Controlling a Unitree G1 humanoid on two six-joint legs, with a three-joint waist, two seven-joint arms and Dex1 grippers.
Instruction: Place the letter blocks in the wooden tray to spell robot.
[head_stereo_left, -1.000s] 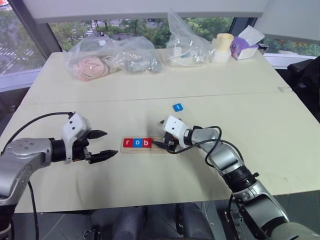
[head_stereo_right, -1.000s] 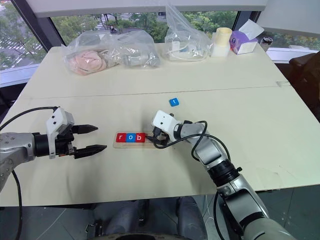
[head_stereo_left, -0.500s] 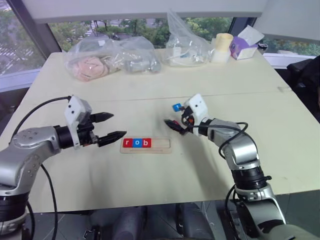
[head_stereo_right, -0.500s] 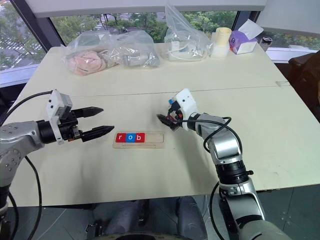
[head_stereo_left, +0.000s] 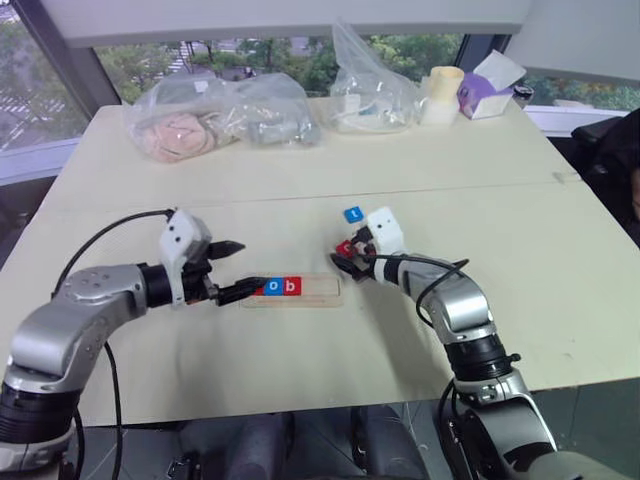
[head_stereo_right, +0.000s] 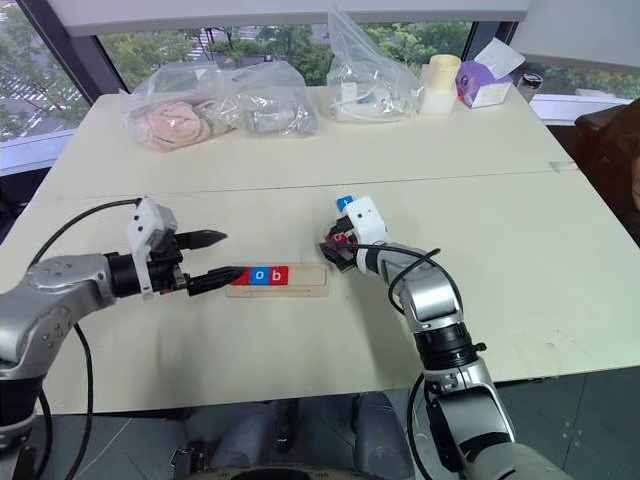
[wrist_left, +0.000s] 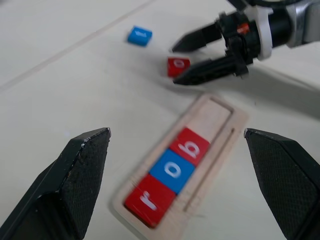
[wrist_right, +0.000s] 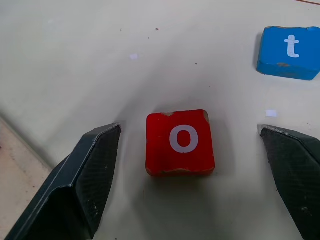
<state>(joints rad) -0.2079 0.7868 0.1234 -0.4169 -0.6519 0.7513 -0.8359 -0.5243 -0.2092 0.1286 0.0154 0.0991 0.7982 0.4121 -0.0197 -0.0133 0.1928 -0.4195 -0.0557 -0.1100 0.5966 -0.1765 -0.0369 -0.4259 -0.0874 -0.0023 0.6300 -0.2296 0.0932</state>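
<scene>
Red o block (wrist_right: 180, 141) flat on table, chipped edges, white letter.

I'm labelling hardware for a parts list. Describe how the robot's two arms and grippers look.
Both arms are silver-grey metal segments with black joint rings and loose black cables looping alongside. Each wrist carries a white boxy module. The left gripper and right gripper each have two black, tapered, pointed jaws, with broad wedge-shaped faces in the wrist views.

— How many blocks can you count?
— Five: three red (wrist_left: 149, 200), two blue (wrist_left: 140, 36).
— And trays?
— One wooden tray (wrist_left: 220, 114), between my two claws.
</scene>
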